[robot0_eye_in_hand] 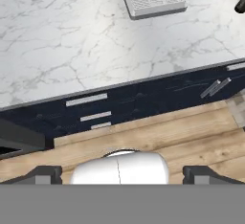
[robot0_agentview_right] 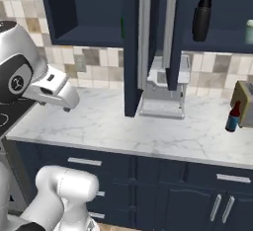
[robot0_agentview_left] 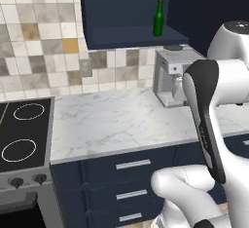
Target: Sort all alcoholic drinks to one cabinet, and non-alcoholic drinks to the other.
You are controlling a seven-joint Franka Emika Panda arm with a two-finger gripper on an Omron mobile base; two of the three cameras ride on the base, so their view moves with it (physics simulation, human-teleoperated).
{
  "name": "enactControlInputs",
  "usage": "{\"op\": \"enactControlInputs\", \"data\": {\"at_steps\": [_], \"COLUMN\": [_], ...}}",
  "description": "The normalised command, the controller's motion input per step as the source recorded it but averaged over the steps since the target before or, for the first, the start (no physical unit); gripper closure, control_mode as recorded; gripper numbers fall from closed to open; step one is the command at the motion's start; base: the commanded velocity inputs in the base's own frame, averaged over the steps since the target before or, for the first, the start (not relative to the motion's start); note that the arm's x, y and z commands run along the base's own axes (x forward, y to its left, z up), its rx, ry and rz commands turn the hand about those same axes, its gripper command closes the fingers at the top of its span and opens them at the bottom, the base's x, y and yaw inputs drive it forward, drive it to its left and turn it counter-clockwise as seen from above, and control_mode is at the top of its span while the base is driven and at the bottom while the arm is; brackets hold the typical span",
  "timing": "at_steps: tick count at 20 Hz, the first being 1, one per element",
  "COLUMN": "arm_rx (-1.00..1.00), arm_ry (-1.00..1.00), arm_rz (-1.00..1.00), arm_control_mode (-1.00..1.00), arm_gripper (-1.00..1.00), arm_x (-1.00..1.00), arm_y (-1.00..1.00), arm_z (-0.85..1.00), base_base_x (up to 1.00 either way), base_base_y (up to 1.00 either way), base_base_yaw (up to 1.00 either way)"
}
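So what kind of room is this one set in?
A rendered home kitchen, by the look of it: a white marble-patterned counter over dark navy drawers with silver handles, a black stovetop with ring burners, and a grey metal coffee machine against a tiled wall.

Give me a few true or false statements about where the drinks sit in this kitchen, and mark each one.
1. The green bottle stands on a wall cabinet shelf. True.
2. The black flask lies on the counter. False: it stands upright on the wide cabinet shelf.
3. The red-brown bottle stands on the marble counter. True.
4. The gripper holds a bottle. False: its jaws are open and empty.
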Motion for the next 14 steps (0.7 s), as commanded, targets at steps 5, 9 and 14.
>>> {"op": "enactControlInputs", "data": {"at_steps": [5,9,14], "arm_rx": [0.0,0.0,0.0], "arm_ry": [0.0,0.0,0.0], "arm_rz": [0.0,0.0,0.0], "arm_control_mode": [1.0,1.0,1.0], "arm_gripper": [-1.0,-1.0,-1.0], "arm_x": [0.0,0.0,0.0], "arm_y": [0.0,0.0,0.0], "arm_z": [0.0,0.0,0.0], "base_base_x": [-1.0,-0.69,-0.14], "base_base_y": [-0.11,-0.34,-0.71], "base_base_yaw": [0.0,0.0,0.0]}}
